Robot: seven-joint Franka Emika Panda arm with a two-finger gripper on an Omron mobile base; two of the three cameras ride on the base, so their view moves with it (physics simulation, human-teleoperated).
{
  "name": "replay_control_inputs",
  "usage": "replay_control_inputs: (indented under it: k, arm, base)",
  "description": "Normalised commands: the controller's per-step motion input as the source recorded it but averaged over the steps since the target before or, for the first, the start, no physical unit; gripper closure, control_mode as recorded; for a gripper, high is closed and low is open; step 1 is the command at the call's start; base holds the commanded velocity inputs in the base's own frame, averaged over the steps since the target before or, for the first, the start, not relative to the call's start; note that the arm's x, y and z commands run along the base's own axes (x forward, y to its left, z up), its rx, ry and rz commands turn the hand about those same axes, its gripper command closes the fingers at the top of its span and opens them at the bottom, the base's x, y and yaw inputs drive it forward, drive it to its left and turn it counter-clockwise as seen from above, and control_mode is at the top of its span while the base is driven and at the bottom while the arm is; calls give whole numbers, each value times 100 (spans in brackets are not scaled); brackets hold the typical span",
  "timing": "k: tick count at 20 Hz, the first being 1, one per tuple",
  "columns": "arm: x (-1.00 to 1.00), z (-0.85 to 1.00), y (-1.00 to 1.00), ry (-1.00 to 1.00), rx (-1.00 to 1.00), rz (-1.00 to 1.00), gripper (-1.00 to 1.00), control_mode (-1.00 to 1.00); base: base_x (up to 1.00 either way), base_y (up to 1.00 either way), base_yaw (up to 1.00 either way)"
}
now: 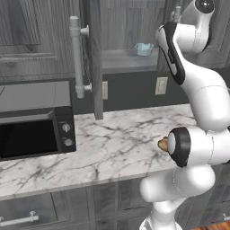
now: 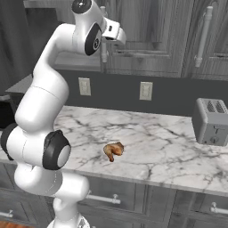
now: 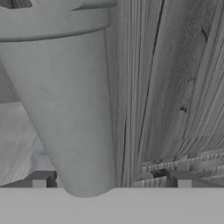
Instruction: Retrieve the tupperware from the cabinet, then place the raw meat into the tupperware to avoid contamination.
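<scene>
Tupperware [image 1: 144, 49] sits on the cabinet [image 1: 126, 58] shelf, left of the spread hand [image 3: 111, 183].

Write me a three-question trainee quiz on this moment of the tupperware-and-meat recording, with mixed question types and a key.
1. True or false: the tupperware sits on the shelf inside the open cabinet.
2. Multiple choice: where is the raw meat? A) inside the tupperware B) on the marble counter C) on the toaster
3. Fill in: in the hand view, the gripper faces a silver bar ______ on a cabinet door.

Key: 1 true; 2 B; 3 handle
</scene>
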Motion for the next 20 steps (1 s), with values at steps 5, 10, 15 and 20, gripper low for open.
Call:
replay_control_inputs:
  k: [5,10,15,20]
  arm:
    - [38,-9,9,0,0,-1,100,-100]
    - [29,-5,5,0,0,-1,100,-100]
    - [21,-5,2,0,0,-1,100,-100]
    - [-16,-1,-6,0,1,-5,100,-100]
  base:
    - [0,0,0]
    - [0,0,0]
    - [0,0,0]
    - [0,0,0]
